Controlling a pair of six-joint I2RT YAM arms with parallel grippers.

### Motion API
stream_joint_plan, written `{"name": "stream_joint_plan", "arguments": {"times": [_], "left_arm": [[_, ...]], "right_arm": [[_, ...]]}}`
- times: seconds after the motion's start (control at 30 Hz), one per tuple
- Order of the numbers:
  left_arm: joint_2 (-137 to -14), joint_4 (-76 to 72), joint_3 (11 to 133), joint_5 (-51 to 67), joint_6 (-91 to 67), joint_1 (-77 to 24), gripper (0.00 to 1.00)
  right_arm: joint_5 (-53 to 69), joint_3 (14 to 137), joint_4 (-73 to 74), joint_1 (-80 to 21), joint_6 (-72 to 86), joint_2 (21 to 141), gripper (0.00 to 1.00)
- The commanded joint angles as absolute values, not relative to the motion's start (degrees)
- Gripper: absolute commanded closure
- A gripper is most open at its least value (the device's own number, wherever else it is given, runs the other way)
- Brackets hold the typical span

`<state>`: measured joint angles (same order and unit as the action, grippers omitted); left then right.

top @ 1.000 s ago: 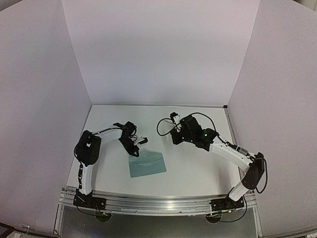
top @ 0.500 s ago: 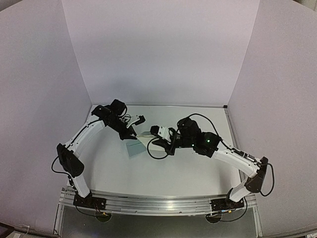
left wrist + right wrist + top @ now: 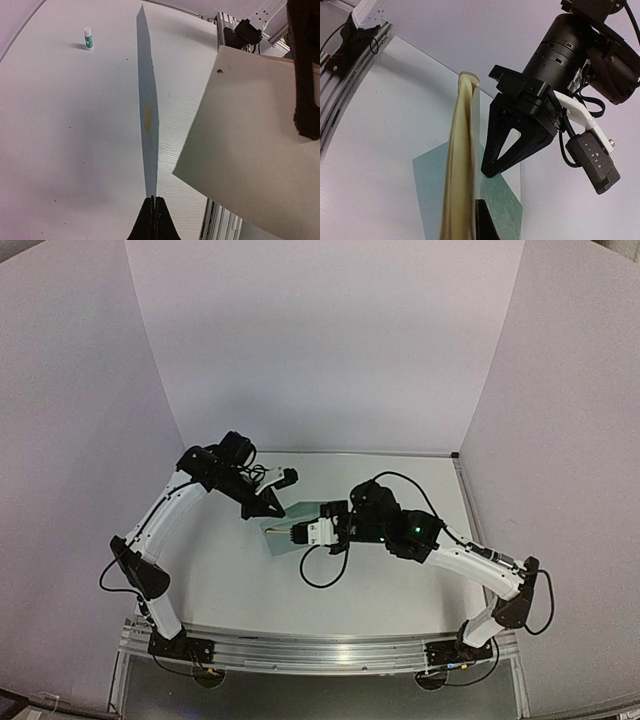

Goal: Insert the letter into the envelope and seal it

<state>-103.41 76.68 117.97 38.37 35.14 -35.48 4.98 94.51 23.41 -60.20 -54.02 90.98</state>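
L gripper (image 3: pixel 154 216) clamped on envelope (image 3: pixel 148 105) edge, R gripper (image 3: pixel 297 533) pinching letter (image 3: pixel 250 150); envelope print illegible.

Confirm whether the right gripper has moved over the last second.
Yes. The right gripper, shut on the letter, has swung left and away from the table back edge, now over the envelope that the left gripper grips.

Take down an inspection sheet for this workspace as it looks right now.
Surface: white table, a few dark specks.
Job's things: letter held off the table; envelope held off the table, flap lifted.
Clutter: glue stick, upright.
Grippers: left gripper shut on the envelope flap; right gripper shut on the letter.
Cables: black cables looped on the arms.
Surroundings: white walls on three sides.
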Motion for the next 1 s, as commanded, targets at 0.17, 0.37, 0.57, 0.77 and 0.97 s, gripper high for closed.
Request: {"name": "stream_joint_plan", "arguments": {"times": [0.17, 0.37, 0.57, 0.77, 0.97], "left_arm": [[-104.4, 95.8, 124.3, 41.6, 40.4, -37.6, 1.00], [-104.5, 97.5, 124.9, 41.9, 41.6, -38.3, 1.00], [-104.6, 98.0, 123.9, 42.3, 41.6, -38.7, 1.00], [-104.4, 98.1, 123.4, 42.2, 41.3, -38.8, 1.00], [-104.8, 98.1, 122.9, 43.0, 39.3, -38.8, 1.00]], "right_arm": [[-2.9, 97.5, 25.4, -60.2, -64.2, 92.1, 1.00], [-5.4, 96.4, 26.7, -60.2, -65.9, 91.5, 1.00], [-8.2, 95.8, 28.9, -60.2, -69.4, 92.1, 1.00], [-10.4, 95.7, 29.2, -60.3, -74.2, 92.7, 1.00], [-12.3, 96.0, 29.2, -60.6, -77.8, 93.4, 1.00]]}}
